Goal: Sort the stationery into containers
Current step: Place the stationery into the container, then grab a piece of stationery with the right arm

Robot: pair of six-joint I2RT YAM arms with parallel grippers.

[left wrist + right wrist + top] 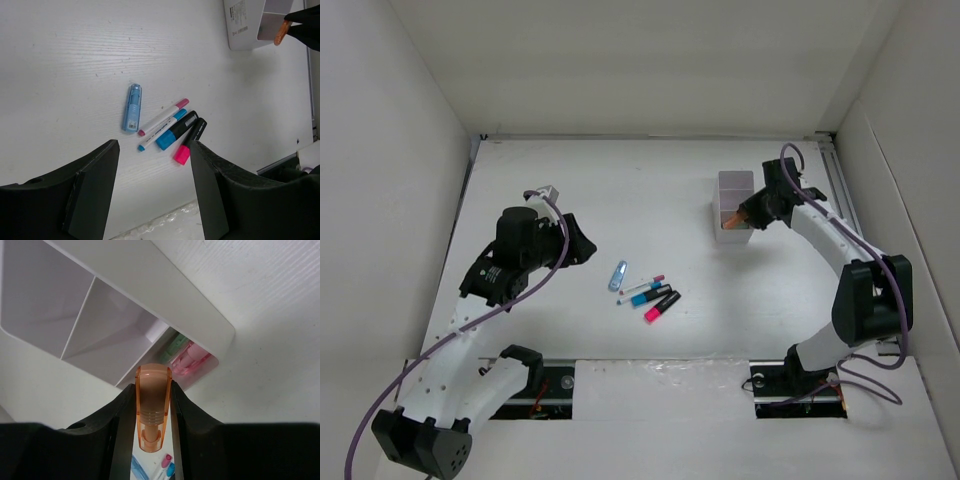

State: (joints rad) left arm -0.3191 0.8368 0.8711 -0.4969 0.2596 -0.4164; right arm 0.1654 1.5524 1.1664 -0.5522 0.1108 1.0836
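The white divided box (734, 180) stands lengthwise, with three compartments in a row. Its end compartment nearest the arm bases holds a pink piece (192, 360) and a green piece (173, 347), which lie side by side and show through the open top. At that same near end the right gripper (152, 405) has its fingers closed on an orange piece (152, 405). The piece points toward the box rim, but the views do not show whether it touches the box. The box stands on a white table (620, 190) with a faint wood grain, shut in by plain white walls (650, 60) at the back and both sides. The remaining stationery lies in a loose cluster well to the left of the box and nearer the bases. The black marker with a pink end (190, 141) is nearest the bases. Against it lies a black marker with a blue end (176, 130), then a white pen with blue tips (162, 130) and a white pen with pink tips (163, 117). All four lie roughly parallel and close together. The stubby pastel blue piece (132, 107) lies just beside them, on the side away from the box. Farther from the box, the left gripper (152, 145) hangs above the table with its fingers spread wide and nothing between them.
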